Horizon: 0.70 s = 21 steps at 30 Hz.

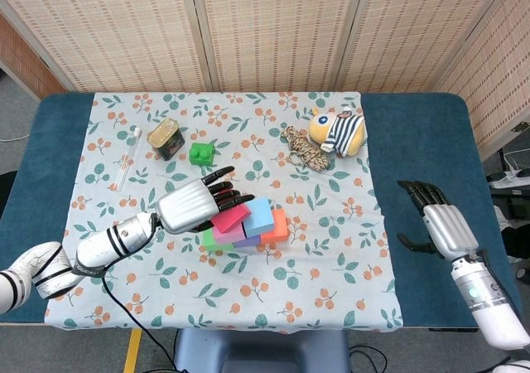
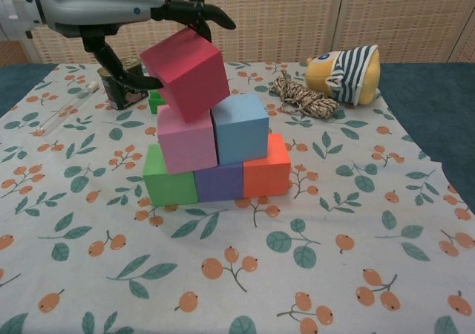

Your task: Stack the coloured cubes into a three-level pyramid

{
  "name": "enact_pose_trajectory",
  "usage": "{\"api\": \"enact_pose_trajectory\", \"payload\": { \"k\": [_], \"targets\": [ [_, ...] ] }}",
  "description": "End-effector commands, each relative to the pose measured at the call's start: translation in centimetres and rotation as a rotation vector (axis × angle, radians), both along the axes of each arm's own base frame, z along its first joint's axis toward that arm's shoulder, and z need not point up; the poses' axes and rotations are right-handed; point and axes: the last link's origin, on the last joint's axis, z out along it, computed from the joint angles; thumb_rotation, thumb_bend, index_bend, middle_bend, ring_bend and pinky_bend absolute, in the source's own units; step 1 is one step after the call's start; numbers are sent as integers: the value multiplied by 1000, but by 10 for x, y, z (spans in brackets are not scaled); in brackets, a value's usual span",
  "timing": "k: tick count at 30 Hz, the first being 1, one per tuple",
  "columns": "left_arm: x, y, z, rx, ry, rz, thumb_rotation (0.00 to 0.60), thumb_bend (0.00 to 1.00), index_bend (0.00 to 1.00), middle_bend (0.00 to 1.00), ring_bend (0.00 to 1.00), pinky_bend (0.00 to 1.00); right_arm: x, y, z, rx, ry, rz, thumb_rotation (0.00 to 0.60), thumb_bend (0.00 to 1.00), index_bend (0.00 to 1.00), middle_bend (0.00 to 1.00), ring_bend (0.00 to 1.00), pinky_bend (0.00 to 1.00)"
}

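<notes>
Floral cloth (image 2: 312, 274): left hand (image 1: 189, 205) clamps tilted red cube (image 2: 185, 73) over pink cube (image 2: 185, 139), for the apex; right hand (image 1: 439, 224) idle, fingers apart.

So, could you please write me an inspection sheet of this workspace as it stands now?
Surface: blue table under a floral cloth.
Job's things: green cube, purple cube and orange cube form the base; pink cube and light blue cube sit on them; red cube is tilted above the pink one.
Clutter: tin, green brick, rope, striped plush toy, clear tube.
Hands: left hand holds the red cube; right hand is empty, fingers apart.
Cables: black cable below the left arm.
Surroundings: woven screens.
</notes>
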Motion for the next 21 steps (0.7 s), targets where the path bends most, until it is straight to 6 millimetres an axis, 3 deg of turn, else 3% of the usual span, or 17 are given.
{"api": "enact_pose_trajectory", "payload": {
  "k": [1, 21],
  "targets": [
    [0, 0, -2, 2, 6, 0, 600, 456, 0, 484, 221, 43, -1, 0, 0, 0, -1, -2, 600, 191, 0, 64, 0, 41],
    [0, 0, -3, 6, 9, 3, 600, 448, 0, 440, 218, 44, -3, 0, 1, -5, -1, -8, 600, 192, 0, 64, 0, 41]
  ]
}}
